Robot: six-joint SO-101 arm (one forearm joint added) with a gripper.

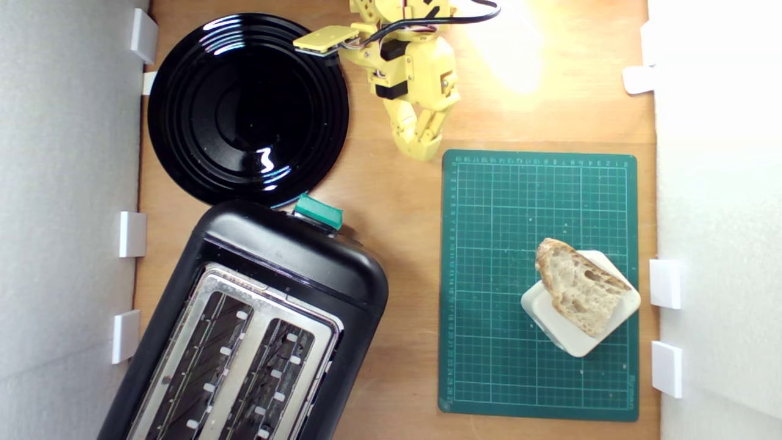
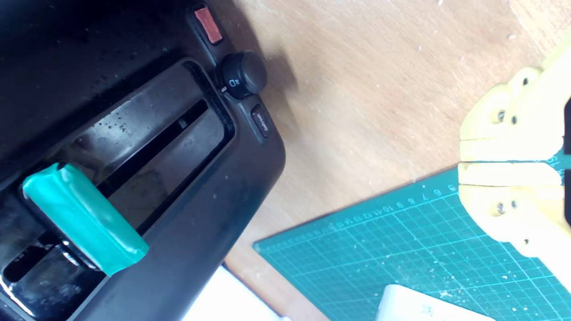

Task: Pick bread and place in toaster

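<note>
Round glossy black plate (image 1: 247,110) at the exterior view's upper left, lying flat on the wooden tabletop (image 1: 397,201). Green gridded cutting mat (image 1: 507,214) on the exterior view's right half, well apart from the plate, its numbered edge and grid also showing in the wrist view (image 2: 401,249). Cream rounded square block (image 1: 568,333) resting on the mat's lower right part, turned cornerwise; white foam walls (image 1: 61,183) with small white brackets (image 1: 132,234) along both sides.

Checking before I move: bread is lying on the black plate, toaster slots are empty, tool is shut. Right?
Not quite. In the exterior view the bread lies on the cream block on the green mat, not on the black plate, which holds nothing. The toaster slots are empty and the tool is shut.
</note>
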